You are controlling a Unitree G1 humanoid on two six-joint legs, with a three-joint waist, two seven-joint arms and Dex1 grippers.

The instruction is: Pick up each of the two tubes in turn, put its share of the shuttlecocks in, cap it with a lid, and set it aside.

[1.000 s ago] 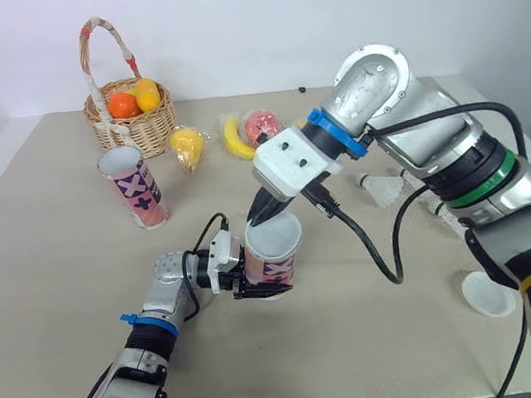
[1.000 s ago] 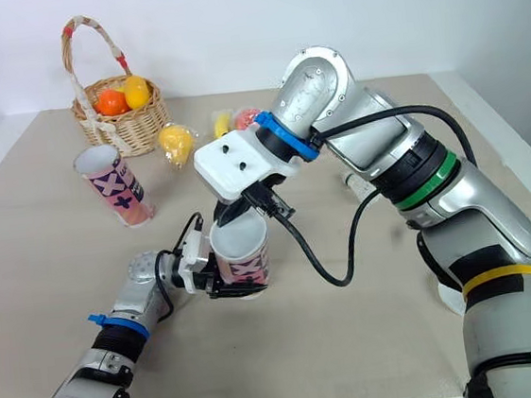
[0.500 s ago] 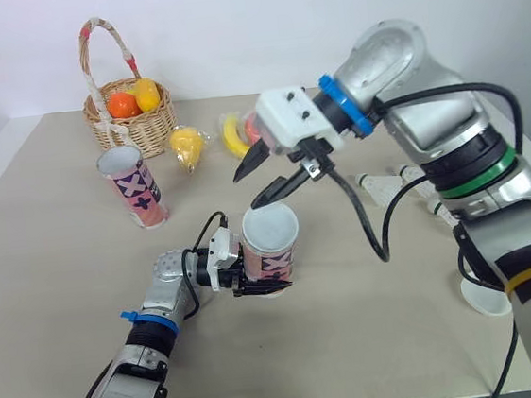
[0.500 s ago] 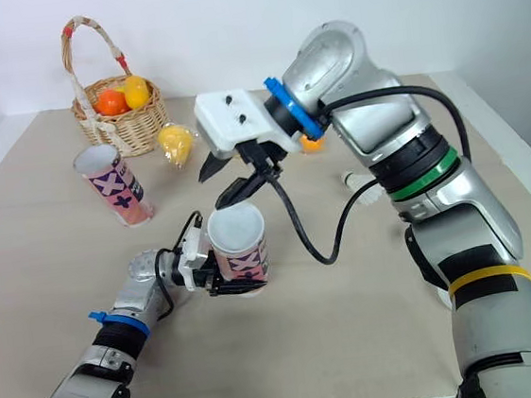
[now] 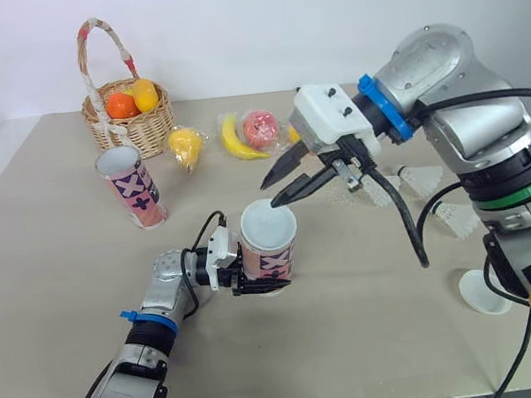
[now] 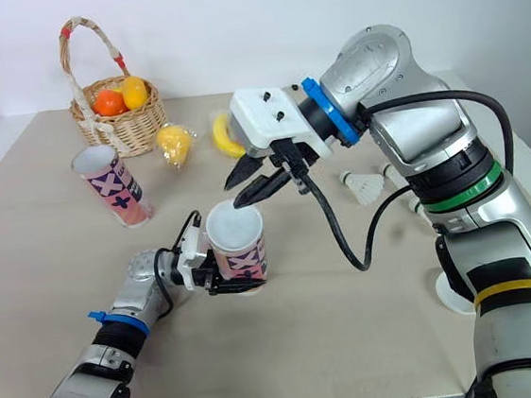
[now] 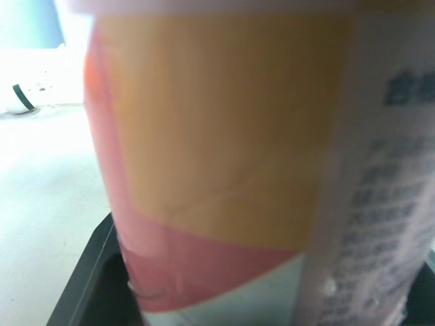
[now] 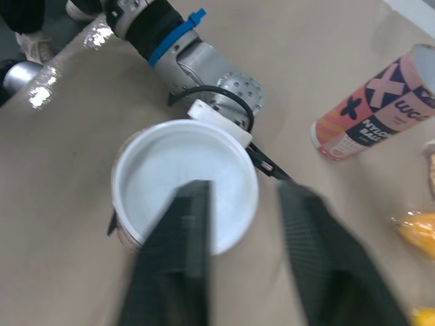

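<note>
A pink patterned tube (image 5: 270,256) stands on the table near the middle, with a white lid (image 5: 269,224) over its top. My left gripper (image 5: 245,279) is shut on the tube's lower side; in the left wrist view the tube's wall (image 7: 238,149) sits tight between the fingers. Just above and to the right of the lid hovers my right gripper (image 5: 270,195), open and holding nothing. From the right wrist view the lid (image 8: 185,180) lies below the spread fingers (image 8: 180,251). A second tube (image 5: 133,186) stands uncapped at the left. Three shuttlecocks (image 5: 422,180) lie at the right.
A wicker basket (image 5: 129,118) with fruit stands at the back left. A yellow fruit (image 5: 187,144), a banana (image 5: 233,138) and a pink fruit (image 5: 260,126) lie behind the tubes. Another white lid (image 5: 484,292) rests near the table's right front edge.
My right gripper has lifted off the tube's top, swung up and to the right, and opened. The white lid stays on the tube. The left gripper has held still.
</note>
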